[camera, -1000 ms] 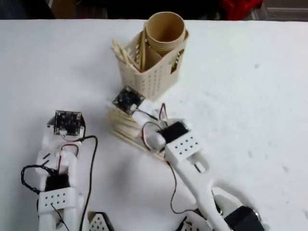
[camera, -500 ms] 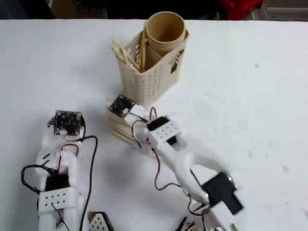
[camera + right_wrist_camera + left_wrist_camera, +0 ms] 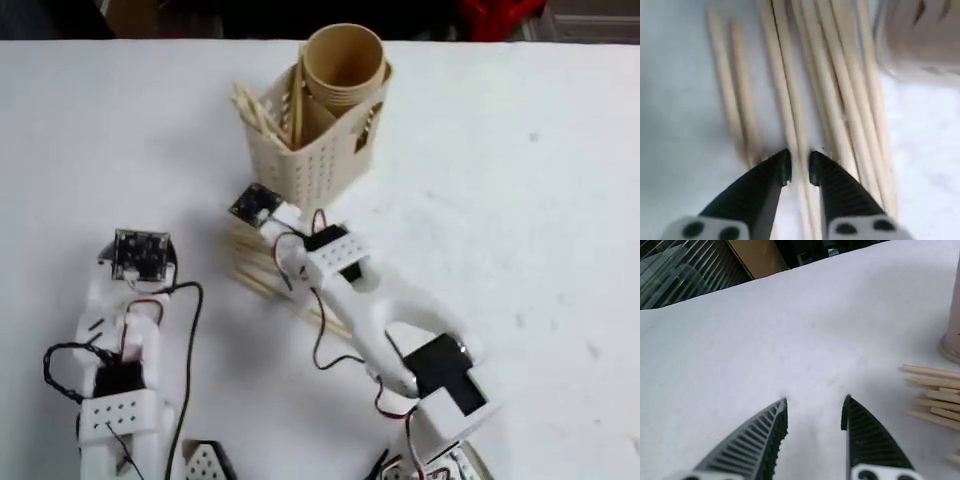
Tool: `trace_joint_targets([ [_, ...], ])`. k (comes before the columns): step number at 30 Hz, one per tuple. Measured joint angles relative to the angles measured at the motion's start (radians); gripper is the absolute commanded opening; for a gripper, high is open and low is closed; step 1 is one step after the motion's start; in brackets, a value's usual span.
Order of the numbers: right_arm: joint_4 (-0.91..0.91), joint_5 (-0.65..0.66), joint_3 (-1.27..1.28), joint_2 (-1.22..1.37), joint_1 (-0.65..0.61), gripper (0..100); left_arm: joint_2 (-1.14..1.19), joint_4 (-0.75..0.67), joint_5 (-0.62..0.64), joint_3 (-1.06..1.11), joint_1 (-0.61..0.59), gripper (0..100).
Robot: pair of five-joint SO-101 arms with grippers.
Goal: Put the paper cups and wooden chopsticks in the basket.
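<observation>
A perforated cream basket (image 3: 315,150) stands at the back of the table with stacked paper cups (image 3: 345,60) and some wooden chopsticks (image 3: 262,110) in it. More loose chopsticks (image 3: 258,272) (image 3: 790,100) lie on the table just in front of it. My right gripper (image 3: 799,167) is down on this pile, its fingertips (image 3: 781,169) nearly together with two chopsticks between them. The right arm (image 3: 340,275) reaches over the pile in the high view. My left gripper (image 3: 815,407) is open over bare table, and the chopstick ends (image 3: 932,395) lie off to its side.
The left arm (image 3: 130,330) sits at the front left with its black cable (image 3: 190,340) looping beside it. The white table (image 3: 520,200) has free room on the right and far left. The basket's base (image 3: 954,337) is visible in the left wrist view.
The right arm's elbow swung left and forward while its wrist pushed forward and down onto the loose chopsticks. The left arm has not moved.
</observation>
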Motion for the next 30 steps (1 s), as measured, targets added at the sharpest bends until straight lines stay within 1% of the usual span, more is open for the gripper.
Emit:
trace_joint_targets([
  [4, 0.000, 0.000, 0.000, -0.005, 0.000, 1.7, 0.000, 0.000, 0.000, 0.000, 0.000, 19],
  [7, 0.006, 0.000, 0.023, -0.060, -0.003, 1.7, 0.000, 0.000, 0.000, 0.000, 0.000, 19],
  [10, 0.014, 0.000, 0.097, -0.186, -0.006, 1.7, 0.000, 0.000, 0.000, 0.000, 0.000, 19],
  [16, -0.008, 0.000, 0.269, -0.539, -0.006, 2.2, 0.000, 0.000, 0.000, 0.000, 0.000, 19],
  [18, -0.015, 0.000, 0.295, -0.597, -0.006, 2.2, 0.000, 0.000, 0.000, 0.000, 0.000, 19],
  [21, -0.035, 0.000, 0.299, -0.595, -0.006, 6.8, 0.000, 0.000, 0.000, 0.000, 0.000, 19],
  [23, -0.057, 0.000, 0.302, -0.554, -0.006, 12.3, 0.000, 0.000, 0.000, 0.000, 0.000, 19],
  [25, -0.061, 0.000, 0.293, -0.488, -0.006, 15.6, 0.000, 0.000, 0.000, 0.000, 0.000, 19],
  [30, -0.061, 0.000, 0.192, -0.267, -0.006, 13.9, 0.000, 0.000, 0.000, 0.000, 0.000, 19],
])
